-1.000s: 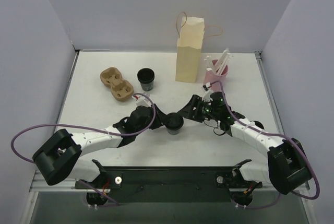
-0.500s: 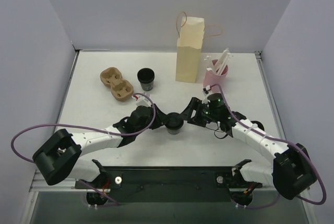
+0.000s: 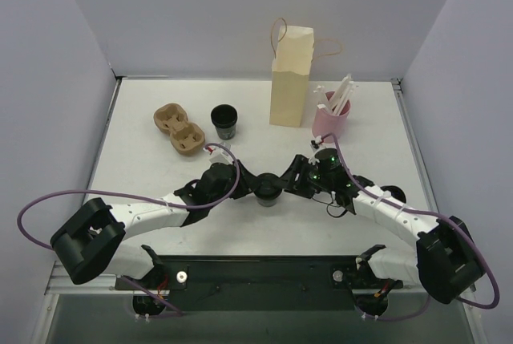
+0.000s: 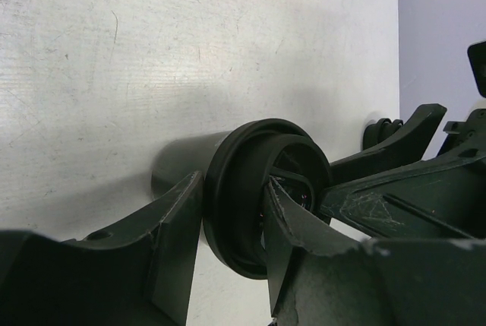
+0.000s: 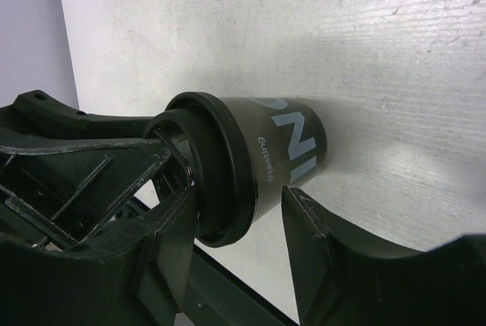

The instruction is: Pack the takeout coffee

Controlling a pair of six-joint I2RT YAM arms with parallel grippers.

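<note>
Dark paper coffee cup with black lid [image 3: 267,190] upright on white worktop [image 3: 144,169] — left pincer [image 3: 250,186] clamps lid rim, steadying it; right pincer [image 3: 285,184] straddles same rim — grip unclear, probably seating lid.

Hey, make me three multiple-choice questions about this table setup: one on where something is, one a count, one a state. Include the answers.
1. Where does the paper bag stand?
A. At the far side of the table, next to the pink cup
B. Between the arm bases
C. Lying flat by the left wall

2. How many black cups are on the table?
A. One
B. Two
C. Four

3. What state is the cardboard carrier in?
A. Holding two cups
B. Folded flat
C. Both wells empty

Answers:
1 A: the bag is upright beside the pink cup at the back.
2 B: one black cup stands by the carrier, and a lidded cup sits at the centre.
3 C: its wells show bare cardboard.
</note>
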